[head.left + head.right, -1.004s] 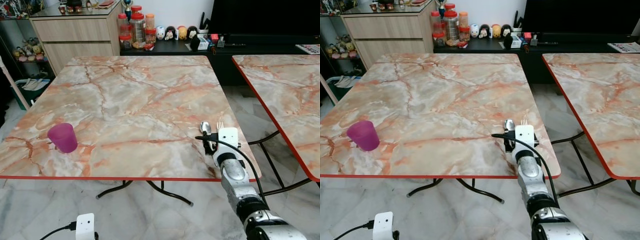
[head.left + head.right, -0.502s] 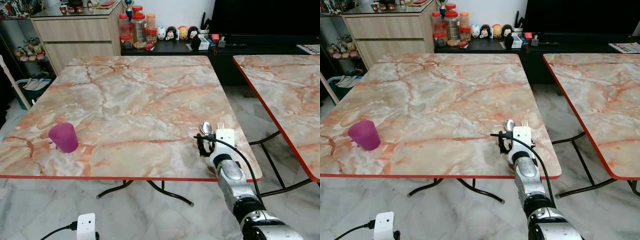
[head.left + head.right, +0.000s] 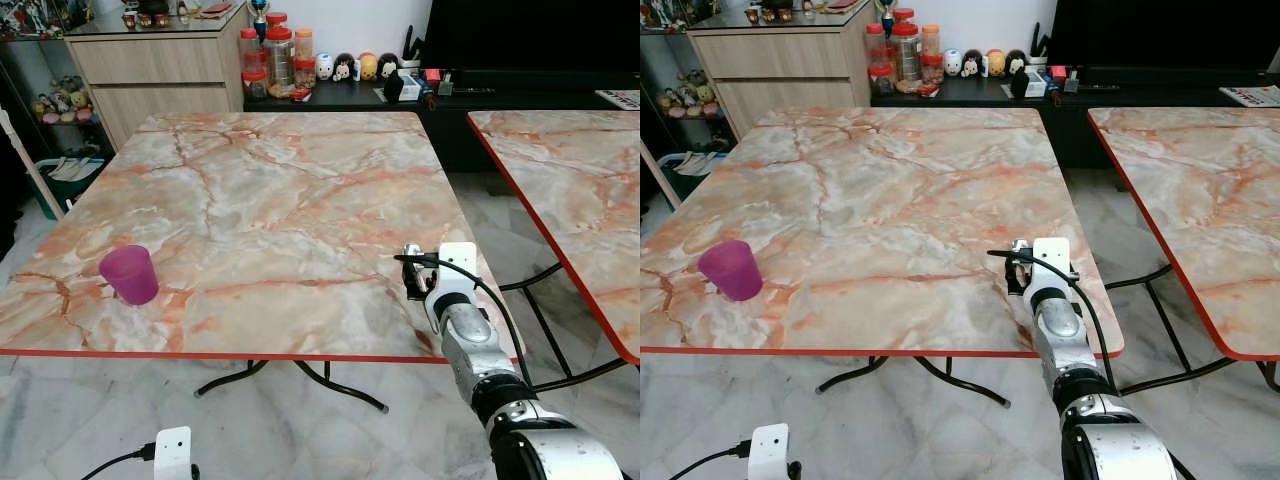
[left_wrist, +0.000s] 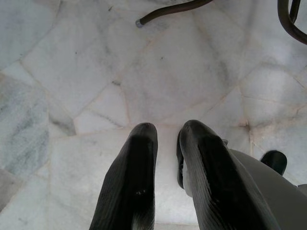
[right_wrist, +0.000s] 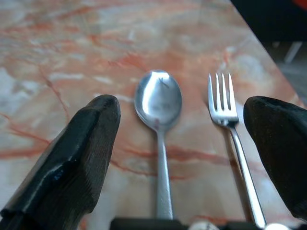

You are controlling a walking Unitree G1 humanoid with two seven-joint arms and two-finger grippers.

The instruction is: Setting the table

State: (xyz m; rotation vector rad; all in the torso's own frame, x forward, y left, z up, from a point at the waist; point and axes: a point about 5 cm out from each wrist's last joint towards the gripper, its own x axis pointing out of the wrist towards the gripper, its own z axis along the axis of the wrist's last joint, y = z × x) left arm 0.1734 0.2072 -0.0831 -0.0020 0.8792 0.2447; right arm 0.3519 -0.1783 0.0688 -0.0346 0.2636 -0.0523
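A silver spoon [image 5: 158,99] and a silver fork [image 5: 222,101] lie side by side on the marble table [image 3: 260,200], near its front right corner. My right gripper [image 5: 184,106] is open and low over them, one finger [image 5: 76,158] outside the spoon and the other finger [image 5: 278,143] outside the fork. In the eye views my right arm [image 3: 462,325] covers most of the cutlery. A purple cup [image 3: 129,274] stands upright near the table's front left edge. My left gripper [image 4: 168,134] hangs idle over the floor, fingers close together with nothing between them.
A second marble table [image 3: 570,180] stands to the right across a narrow gap of tiled floor. Behind are a wooden cabinet [image 3: 150,70], jars [image 3: 277,60] and a black console [image 3: 400,100]. Curved black table legs [image 3: 330,385] sit under the near edge.
My right gripper has moved forward over the spoon and fork, so my wrist now hides them in the eye views. The cup and the left arm have not moved.
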